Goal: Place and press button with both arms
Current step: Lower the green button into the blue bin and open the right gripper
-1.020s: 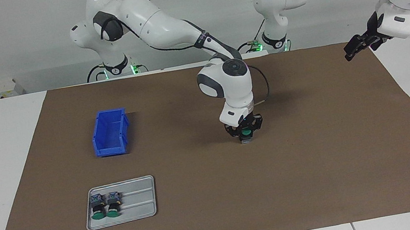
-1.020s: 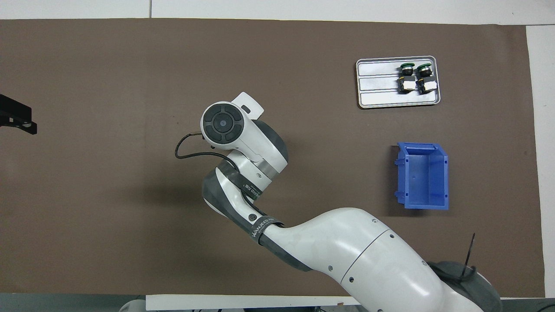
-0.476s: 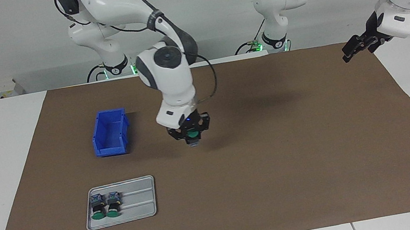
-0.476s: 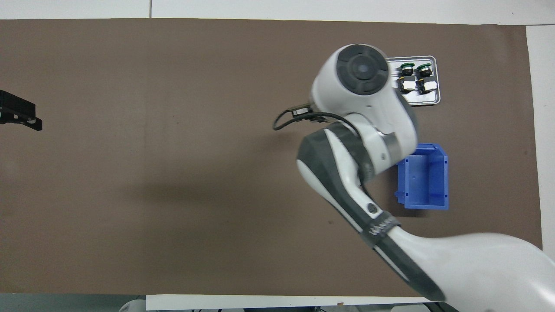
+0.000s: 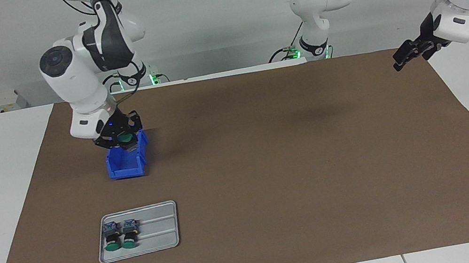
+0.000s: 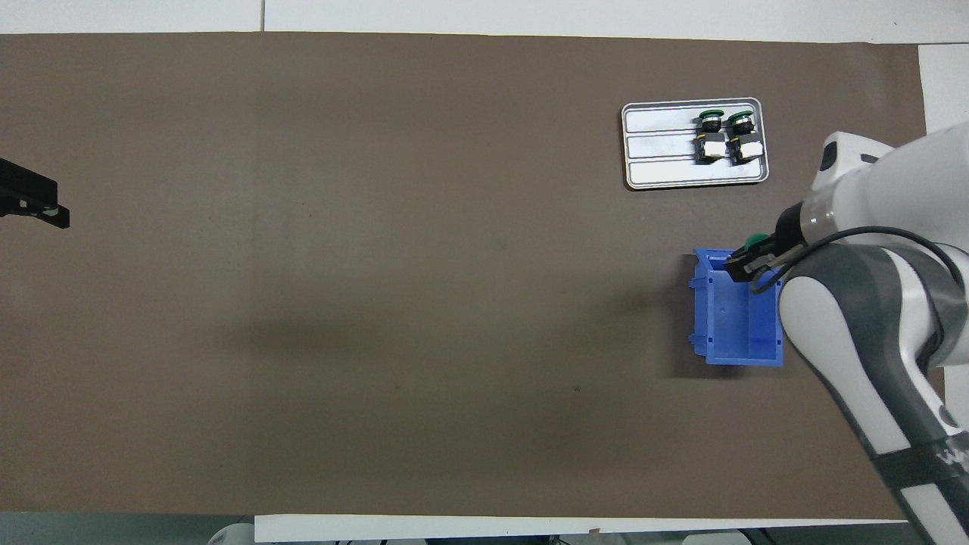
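My right gripper (image 5: pixel 124 142) is shut on a button (image 5: pixel 124 139) with a green cap and hangs over the blue bin (image 5: pixel 126 171), above the bin's end farther from the robots. From overhead the button's green cap (image 6: pixel 754 242) shows at the right gripper (image 6: pixel 746 263), just over the bin's rim (image 6: pixel 742 359). Most of the button's body is hidden by the fingers. My left gripper (image 5: pixel 407 55) waits open and empty in the air over the mat's edge at the left arm's end; overhead, the left gripper (image 6: pixel 34 206) shows only its tip.
A grey tray (image 5: pixel 161 232) lies on the brown mat (image 5: pixel 273 191), farther from the robots than the bin. Two more green-capped buttons (image 5: pixel 112 236) (image 5: pixel 128 233) lie side by side on it. Overhead, the tray (image 6: pixel 658 151) is beside my right wrist.
My right arm has swung from the middle of the mat toward its own end of the table, carrying the button up and over the blue bin. The left arm has hardly moved.
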